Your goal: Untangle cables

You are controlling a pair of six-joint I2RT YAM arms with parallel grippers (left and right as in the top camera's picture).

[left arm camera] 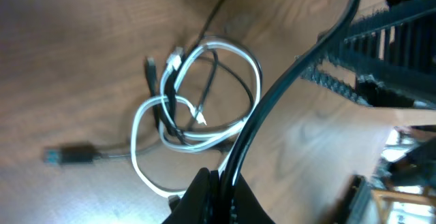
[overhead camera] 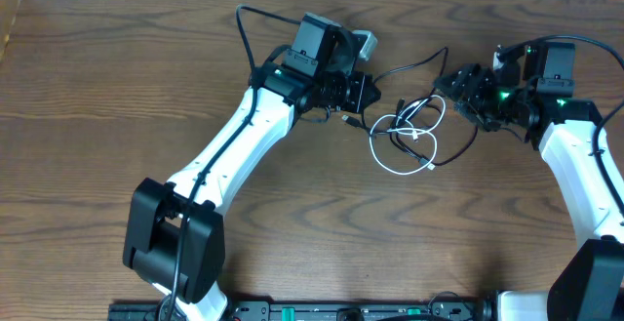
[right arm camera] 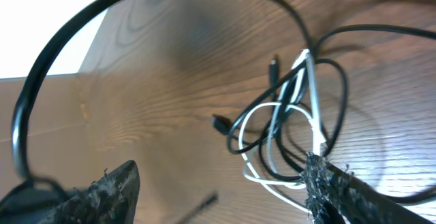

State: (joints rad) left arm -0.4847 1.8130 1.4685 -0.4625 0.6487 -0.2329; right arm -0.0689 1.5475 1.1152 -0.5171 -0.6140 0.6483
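One white cable [right arm camera: 313, 94], one black cable [overhead camera: 414, 64], tangled; left fingers [left arm camera: 197, 197] clench the black, right fingers [right arm camera: 109, 190] released; left wrist catches a blue-tipped plug [left arm camera: 68, 154].

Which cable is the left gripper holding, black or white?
The black cable, running out of the shut left gripper; the white cable lies loose in loops on the table.

The table [overhead camera: 97, 97] is brown wood with clear grain, smooth and faintly shiny. The white cable [left arm camera: 257, 81] and black cable [left arm camera: 262, 108] have smooth, glossy plastic sheaths. The fingers [right arm camera: 109, 186] of the right gripper [right arm camera: 218, 183] look rough, matt black. The left arm shell [overhead camera: 234, 145] is smooth white plastic.
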